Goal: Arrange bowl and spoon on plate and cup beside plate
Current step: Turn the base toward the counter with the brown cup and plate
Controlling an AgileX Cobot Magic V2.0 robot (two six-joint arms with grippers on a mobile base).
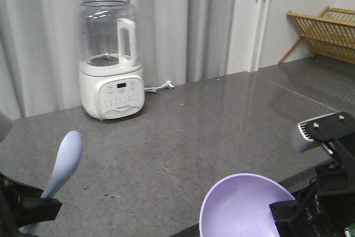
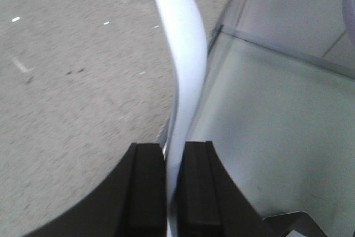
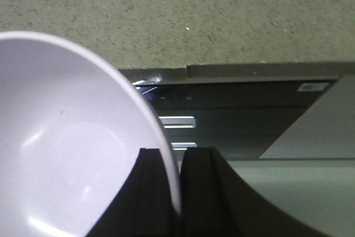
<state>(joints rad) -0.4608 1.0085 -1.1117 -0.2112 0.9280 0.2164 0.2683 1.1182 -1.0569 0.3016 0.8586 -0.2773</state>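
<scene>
Left gripper (image 2: 173, 181) is clamped tight on the handle of the spoon (image 2: 180, 70), black fingers (image 2: 145, 187) pressed to either side of it, and the pale blue spoon curves up and away from the wrist camera. In the front view the same spoon (image 1: 64, 162) stands nearly upright at the lower left, scoop on top, lifted clear of the grey countertop (image 1: 183, 131). Over on the right, the right gripper (image 3: 176, 192) pinches the rim of the lavender bowl (image 3: 66, 137), one finger inside the wall and one outside, with the bowl tipped so its glossy inside faces the wrist camera. The front view has that bowl (image 1: 244, 206) at the bottom edge, held at the near lip of the counter, the right arm's dark hardware just beside it. Further out, a white blender (image 1: 111, 62) with a clear jug stands at the back against the grey curtain (image 1: 166, 20), its cord trailing off to the right. A wooden rack (image 1: 324, 31) sits far right. Plate and cup are out of shot.
</scene>
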